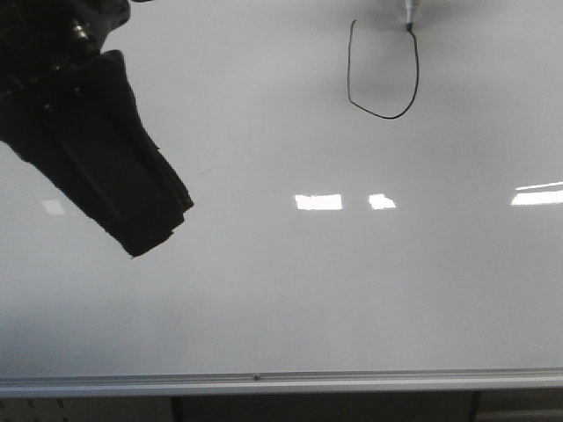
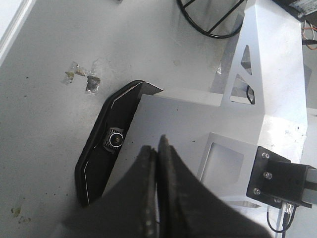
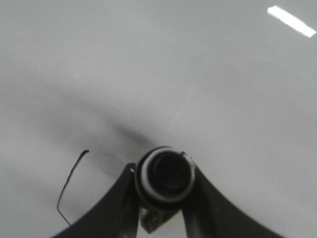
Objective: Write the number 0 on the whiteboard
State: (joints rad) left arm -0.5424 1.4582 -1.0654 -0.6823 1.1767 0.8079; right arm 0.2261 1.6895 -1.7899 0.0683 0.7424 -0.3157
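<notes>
Silver rail [image 1: 264, 381] is running along the near edge of the whiteboard [image 1: 290, 290] in the front view. Above it the glossy grey-white surface is throwing back bright rectangular reflections [image 1: 318, 201] in a row across its middle.

On our left side, the left gripper [image 1: 145, 224] is hanging dark and blurred in front of the board, its tip pointing down and to the right. In the left wrist view we are seeing its fingers [image 2: 146, 186] pressed together with nothing between them, over a silver metal frame [image 2: 267, 99] and a black housing [image 2: 106, 144] on a grey floor [image 2: 44, 139]; a black cable [image 2: 208, 27] is looping at the far edge.

Farther up the board, toward the right, the number 0 [image 1: 383, 72] is standing as a thin black line: a straight left side, a rounded bottom and a right side rising to the marker [image 1: 410, 18]. We are seeing the top still open between the upper left tail and the marker tip, which is touching the board at the upper right end of the stroke.

In the right wrist view the right gripper [image 3: 166, 198] is clamping the marker's round barrel [image 3: 165, 174] between its two dark fingers [image 3: 114, 208], with a piece of the drawn line [image 3: 69, 186] lying just beside them.
</notes>
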